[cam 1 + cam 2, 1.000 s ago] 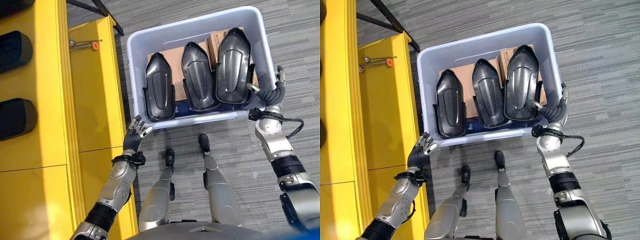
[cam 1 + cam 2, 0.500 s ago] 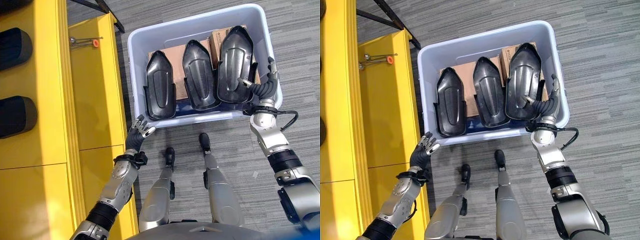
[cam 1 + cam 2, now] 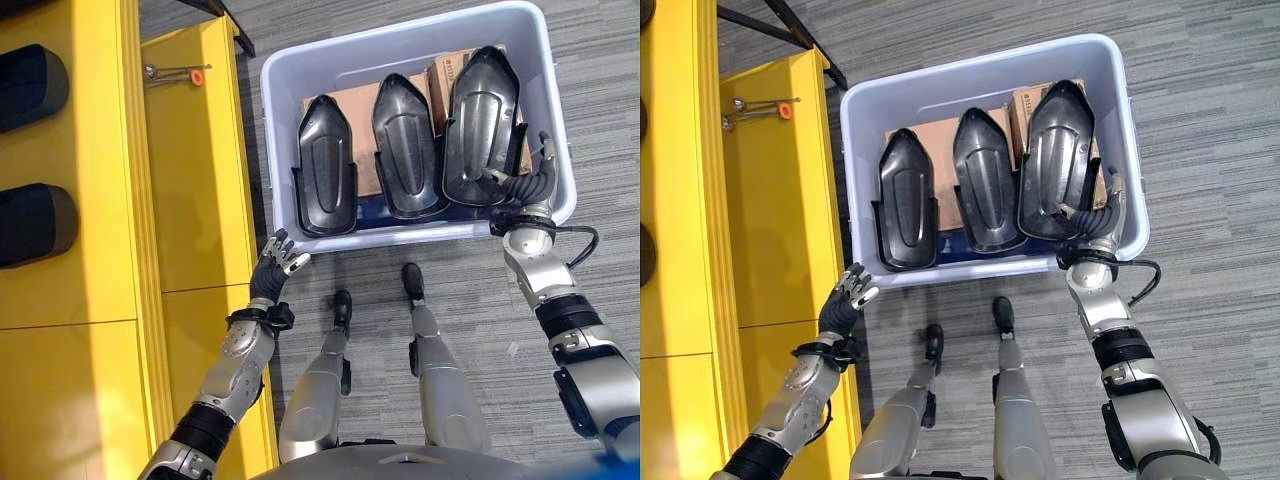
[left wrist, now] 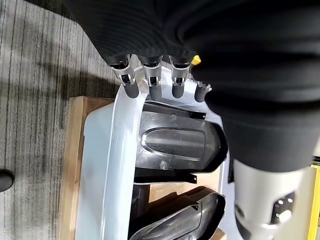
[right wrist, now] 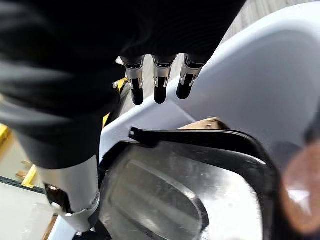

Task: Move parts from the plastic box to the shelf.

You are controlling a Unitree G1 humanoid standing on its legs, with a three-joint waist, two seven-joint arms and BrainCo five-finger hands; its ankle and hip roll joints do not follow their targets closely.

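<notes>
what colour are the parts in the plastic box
Glossy black, all three parts, standing in the pale blue-white plastic box; clearest in the left eye view.

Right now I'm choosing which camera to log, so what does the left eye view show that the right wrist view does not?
Left eye view alone: the yellow shelf, the left hand open outside the plastic box, and three black parts standing in a row. Right wrist view alone: a close look at the rightmost part under the right hand's straight fingers. Both: the right hand open at that part, inside the box.
</notes>
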